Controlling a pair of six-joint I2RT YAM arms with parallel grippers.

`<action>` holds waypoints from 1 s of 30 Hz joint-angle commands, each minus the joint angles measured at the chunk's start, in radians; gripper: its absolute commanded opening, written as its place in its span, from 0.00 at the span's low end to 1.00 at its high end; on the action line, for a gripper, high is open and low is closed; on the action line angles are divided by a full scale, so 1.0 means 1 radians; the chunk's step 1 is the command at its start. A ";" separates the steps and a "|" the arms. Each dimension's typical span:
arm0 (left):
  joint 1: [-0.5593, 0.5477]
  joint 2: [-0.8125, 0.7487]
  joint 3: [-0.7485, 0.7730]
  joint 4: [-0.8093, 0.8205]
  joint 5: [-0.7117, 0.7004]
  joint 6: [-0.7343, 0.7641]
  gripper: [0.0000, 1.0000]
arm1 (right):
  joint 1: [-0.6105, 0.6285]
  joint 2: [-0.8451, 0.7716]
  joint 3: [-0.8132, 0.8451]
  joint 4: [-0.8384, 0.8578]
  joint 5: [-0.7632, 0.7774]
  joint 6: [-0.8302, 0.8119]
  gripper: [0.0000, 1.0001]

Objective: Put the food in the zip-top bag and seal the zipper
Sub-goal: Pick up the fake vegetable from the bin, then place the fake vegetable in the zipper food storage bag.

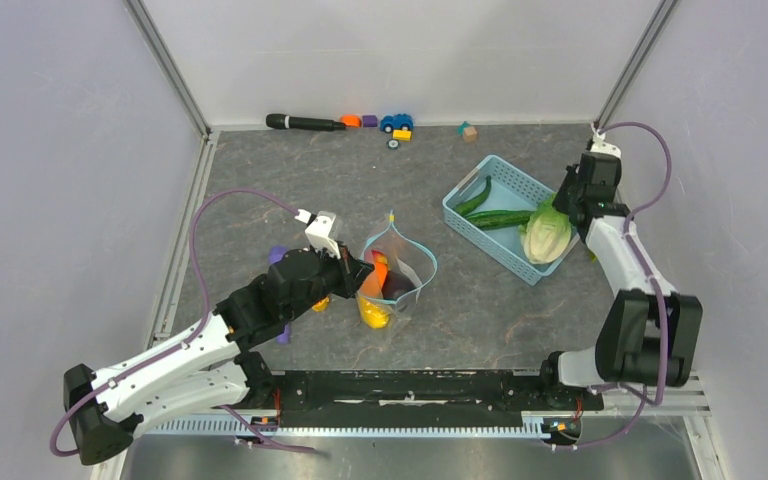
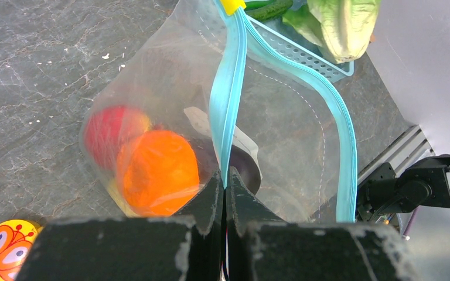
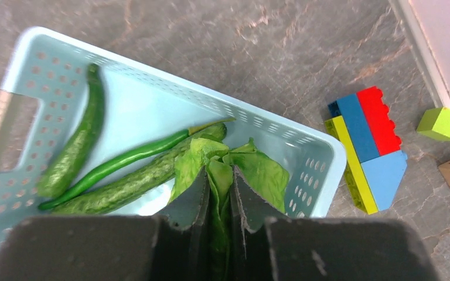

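The clear zip-top bag [image 1: 392, 280] stands open in the middle of the table. My left gripper [image 2: 225, 178] is shut on its teal zipper [image 2: 225, 105] and holds that edge up. Inside the bag lie an orange [image 2: 158, 170], a red round fruit [image 2: 108, 132], a dark eggplant [image 2: 243, 167] and a yellow mango [image 1: 373, 313]. At the back right, my right gripper [image 3: 219, 172] is shut on the leaves of the green lettuce [image 3: 258, 172], which rests at the near end of the basket [image 3: 152, 76]. Two cucumbers and a long green chili pepper lie beside it.
The light-blue lattice basket [image 1: 488, 160] sits at an angle at the right. Stacked toy blocks [image 3: 366, 146] and a green cube [image 3: 442, 123] lie beside it near the wall. A black stick [image 1: 305, 123] and a toy car [image 1: 396, 122] lie along the back edge. A butterfly toy [image 2: 9, 246] lies under the left arm.
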State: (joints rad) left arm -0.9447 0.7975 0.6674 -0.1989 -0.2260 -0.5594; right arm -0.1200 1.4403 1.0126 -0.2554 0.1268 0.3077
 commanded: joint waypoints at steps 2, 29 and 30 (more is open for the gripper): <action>-0.003 -0.012 0.011 0.044 0.007 0.000 0.02 | 0.002 -0.154 -0.094 0.210 -0.063 -0.037 0.01; -0.003 0.006 0.012 0.052 0.016 -0.009 0.02 | 0.502 -0.688 -0.383 0.739 -0.088 -0.044 0.00; -0.003 0.007 0.013 0.050 0.018 -0.009 0.02 | 0.531 -0.676 -0.374 0.741 -0.109 -0.040 0.00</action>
State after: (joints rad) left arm -0.9447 0.7994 0.6674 -0.1982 -0.2222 -0.5598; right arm 0.3069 0.7597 0.6056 0.4004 0.0444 0.2436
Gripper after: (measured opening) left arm 0.034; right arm 0.159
